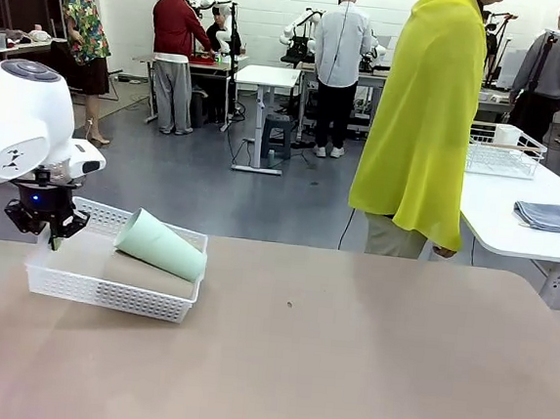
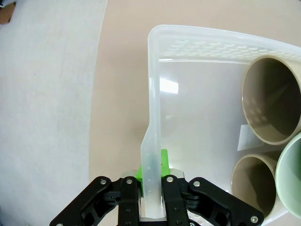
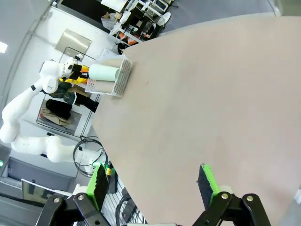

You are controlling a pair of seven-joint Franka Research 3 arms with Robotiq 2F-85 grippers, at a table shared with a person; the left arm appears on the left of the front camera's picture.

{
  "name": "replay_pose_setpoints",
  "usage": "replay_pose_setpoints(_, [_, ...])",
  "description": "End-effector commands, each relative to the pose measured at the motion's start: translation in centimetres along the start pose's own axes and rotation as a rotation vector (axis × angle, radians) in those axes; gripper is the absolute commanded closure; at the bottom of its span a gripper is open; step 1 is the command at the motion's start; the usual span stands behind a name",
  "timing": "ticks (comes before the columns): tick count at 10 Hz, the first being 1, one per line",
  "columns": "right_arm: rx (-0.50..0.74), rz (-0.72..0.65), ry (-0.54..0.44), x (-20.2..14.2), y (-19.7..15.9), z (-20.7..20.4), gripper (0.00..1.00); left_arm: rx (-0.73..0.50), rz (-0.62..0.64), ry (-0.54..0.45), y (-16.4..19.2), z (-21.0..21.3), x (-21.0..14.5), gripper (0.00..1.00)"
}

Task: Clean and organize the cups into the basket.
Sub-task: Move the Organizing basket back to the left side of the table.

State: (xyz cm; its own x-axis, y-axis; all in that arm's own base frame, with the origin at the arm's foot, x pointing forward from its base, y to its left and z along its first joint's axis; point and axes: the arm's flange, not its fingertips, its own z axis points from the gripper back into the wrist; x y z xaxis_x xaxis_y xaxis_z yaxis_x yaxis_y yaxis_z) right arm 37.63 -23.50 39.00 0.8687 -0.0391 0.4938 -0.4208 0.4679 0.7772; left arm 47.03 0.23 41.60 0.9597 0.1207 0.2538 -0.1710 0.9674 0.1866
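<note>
- Because the shallow white lattice-mesh plastic basket (image 1: 106, 292) sits at my left end of the tan table (image 1: 345, 362), I have my left gripper (image 2: 151, 188) clamped onto its left end rim, green pads pressed together on the thin plastic wall; I judge this grip is meant for dragging or steadying the basket rather than lifting a cup.
- All three cups lie on their sides inside the basket: the pale mint-green tapered cup (image 1: 159, 244) rests on top, slanting across it, and beneath it my left wrist view shows the open mouths of the two matte tan-brown cups (image 2: 273, 101) side by side, facing the wall I hold.
- With every cup already inside, the sorting looks close to finished; what remains, I judge, is positioning the basket.
- My right gripper (image 3: 153, 181) hangs above the bare right part of the table with its fingers spread wide and nothing between them, well apart from the basket.
- A person in a yellow top (image 1: 426, 114) stands at the far edge, hands off the table.
- Behind them a second white table carries a white wire-rod basket (image 1: 503, 151) and a folded grey cloth (image 1: 550, 216), both out of my way.
- Nothing on the tabletop blocks a slide toward the middle; the mint cup, perched loosely, could roll if I jerk.
</note>
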Motion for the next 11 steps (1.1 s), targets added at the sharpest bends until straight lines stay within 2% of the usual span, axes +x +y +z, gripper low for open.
replay_pose_setpoints(1, [-0.002,0.0,0.003,0.0,-0.1,-0.1,0.0,0.02,-0.015,-0.012,-1.0,0.2,-0.1,0.94])
replay_pose_setpoints(6, [-0.002,0.0,0.003,0.0,-0.1,-0.1,0.0,0.003,-0.024,0.005,-0.8,-0.1,-0.2,0.94])
replay_pose_setpoints(8, [-0.002,0.0,0.003,0.0,-0.1,-0.1,0.0,-0.011,-0.079,-0.006,1.8,-1.5,2.1,0.94])
replay_pose_setpoints(11, [-0.002,0.0,0.003,0.0,-0.1,-0.1,0.0,-0.043,-0.041,0.035,4.8,-3.7,5.8,0.94])
